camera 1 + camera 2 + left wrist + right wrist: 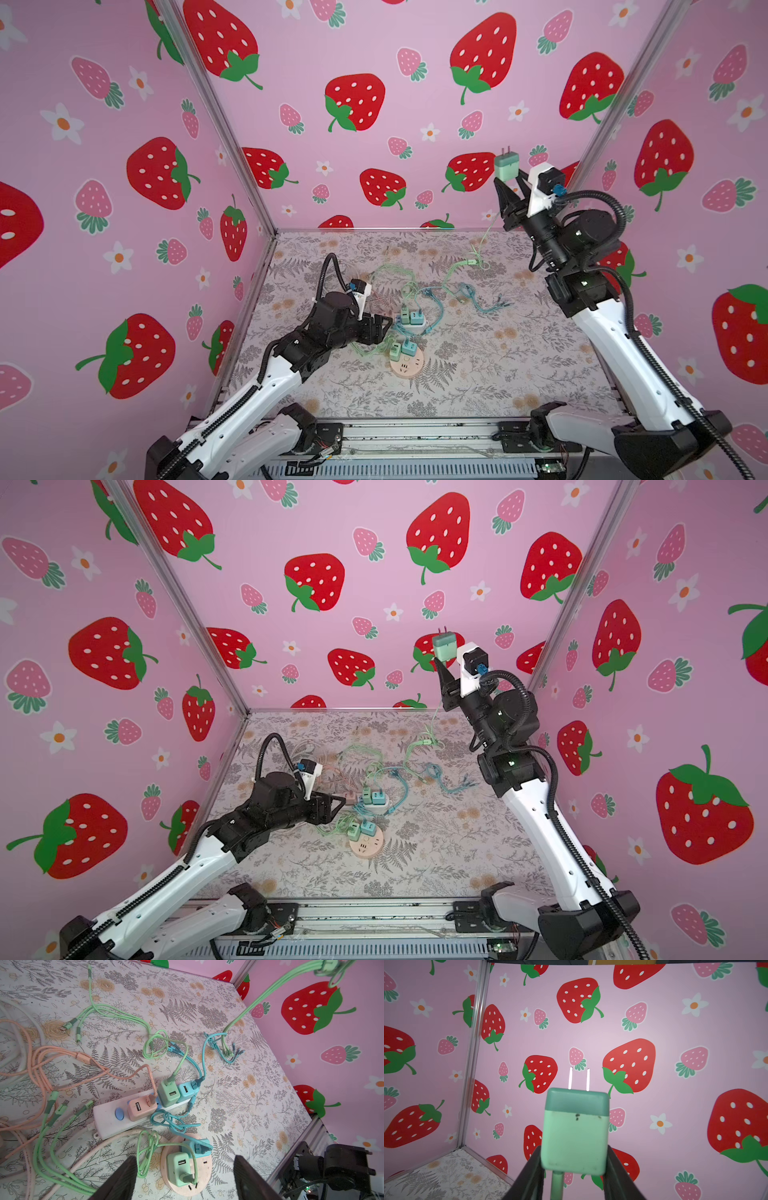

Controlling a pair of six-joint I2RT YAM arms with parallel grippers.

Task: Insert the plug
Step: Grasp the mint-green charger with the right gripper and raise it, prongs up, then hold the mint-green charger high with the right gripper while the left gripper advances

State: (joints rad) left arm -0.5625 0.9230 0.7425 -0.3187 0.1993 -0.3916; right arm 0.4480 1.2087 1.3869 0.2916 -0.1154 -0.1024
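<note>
**Top views:** In both top views the right gripper is clamped on the green plug. It's held way up in the air, well apart from the round pink socket down on the table, off to the socket's far right. The prongs point up, away from the socket. The green cable droops from the plug to the table behind the socket. The left gripper sits low, just left of the socket, jaws apart. A white power strip lies just behind the socket.

**Left wrist view:** The fingers are spread wide, with the socket lying below between them. A green charger and a blue charger are plugged into it. The white strip is just past the socket, with pink, green and blue chargers in a row.

**Right wrist view:** The green plug fills the middle, pinched on both sides by the black fingers. Its two prongs stick out toward the strawberry wall.
</note>
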